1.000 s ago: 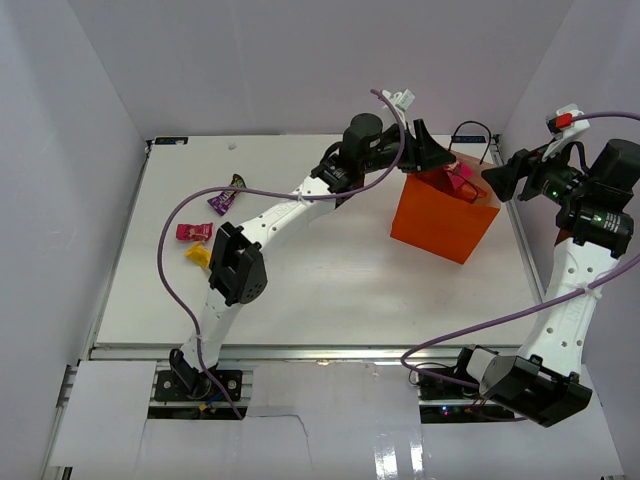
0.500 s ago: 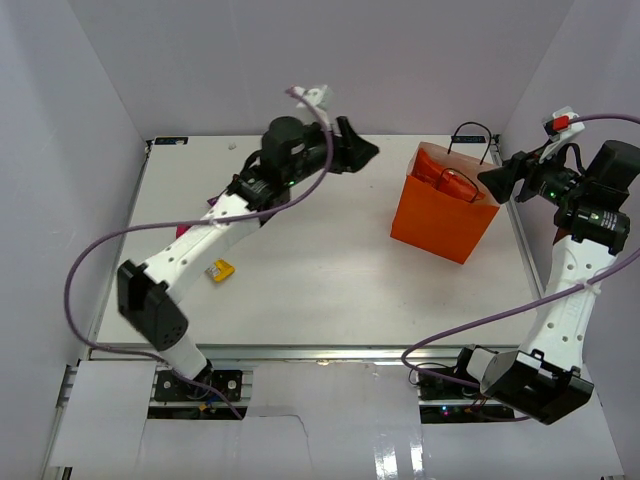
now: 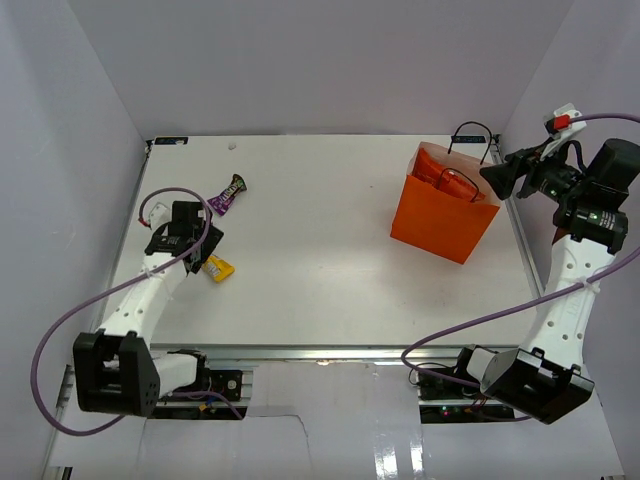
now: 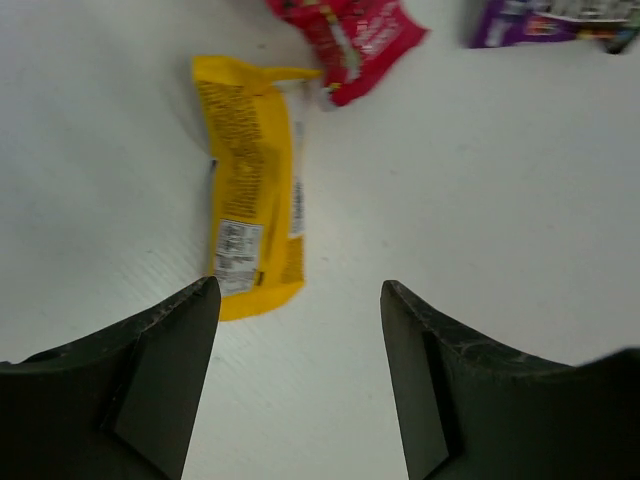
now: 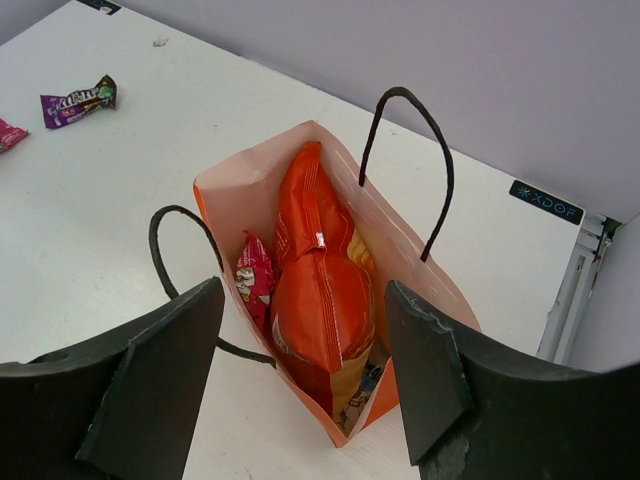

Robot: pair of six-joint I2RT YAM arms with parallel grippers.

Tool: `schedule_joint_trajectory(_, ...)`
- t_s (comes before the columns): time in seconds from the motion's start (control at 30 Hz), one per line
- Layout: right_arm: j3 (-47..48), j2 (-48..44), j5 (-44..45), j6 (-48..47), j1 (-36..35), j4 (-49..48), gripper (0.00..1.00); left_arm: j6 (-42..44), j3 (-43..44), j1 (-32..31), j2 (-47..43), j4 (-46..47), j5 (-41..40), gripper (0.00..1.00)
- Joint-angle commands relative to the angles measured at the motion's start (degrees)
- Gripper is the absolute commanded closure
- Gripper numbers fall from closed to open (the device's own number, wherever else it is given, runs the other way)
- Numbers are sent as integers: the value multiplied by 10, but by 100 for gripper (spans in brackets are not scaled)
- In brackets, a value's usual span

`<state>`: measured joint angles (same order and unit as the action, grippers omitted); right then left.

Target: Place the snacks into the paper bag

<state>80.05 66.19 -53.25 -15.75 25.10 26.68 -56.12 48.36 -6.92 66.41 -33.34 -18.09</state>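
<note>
The left pincer (image 4: 297, 320) is held wide to grasp the upper-left yellow packet (image 4: 252, 220); the right pincer (image 5: 305, 295) is parked wide above the paper bag (image 5: 250, 165).

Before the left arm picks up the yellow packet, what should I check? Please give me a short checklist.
1. Left fingers open: ok.
2. Yellow packet centred between them: not ok, it lies off to one side.
3. Yellow packet apart from the red packet: cannot tell, corners very close.
4. Paper bag upright, mouth open: ok.
5. Room left beside the chip bag: cannot tell.
</note>
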Motion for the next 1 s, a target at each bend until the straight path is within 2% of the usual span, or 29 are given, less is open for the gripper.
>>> schedule_joint_trajectory(0.0, -11, -1, -1, -5, 0, -12, 29, -38, -6, 36, 51, -63, 4, 24)
schedule_joint_trajectory(0.17, -31, -16, -6, -15, -1, 5, 29, 4, -5, 59, 131, 19, 34, 25)
schedule_joint_trajectory(0.3, -42, -26, -8, -18, -1, 15, 28, 18, 18, 62, 201, 23, 52, 31)
schedule_joint_trajectory(0.43, -46, -33, -13, -31, -2, 31, 28, 21, 24, 62, 227, 25, 65, 41)
schedule_joint_trajectory(0.47, -46, -34, -17, -35, -2, 35, 28, 23, 24, 62, 227, 27, 67, 47)
schedule_joint_trajectory(0.6, -29, -27, -38, -73, -5, 63, 29, 47, 17, 62, 197, 42, 87, 57)
schedule_joint_trajectory(0.73, 43, 9, -41, -118, -30, 127, 29, 101, -8, 60, 129, 110, 167, 66)
schedule_joint_trajectory(0.83, 126, 47, 14, -141, -97, 182, 30, 150, -50, 53, 69, 207, 313, 70)
schedule_joint_trajectory(0.87, 139, 61, 29, -148, -144, 195, 30, 158, -63, 49, 58, 235, 357, 70)
schedule_joint_trajectory(0.9, 148, 65, 40, -150, -166, 197, 30, 173, -78, 43, 49, 302, 401, 71)
schedule_joint_trajectory(0.93, 155, 68, 63, -152, -187, 195, 30, 174, -105, 37, 33, 326, 434, 71)
schedule_joint_trajectory(0.97, 171, 77, 76, -155, -228, 192, 30, 178, -118, 30, 29, 366, 507, 71)
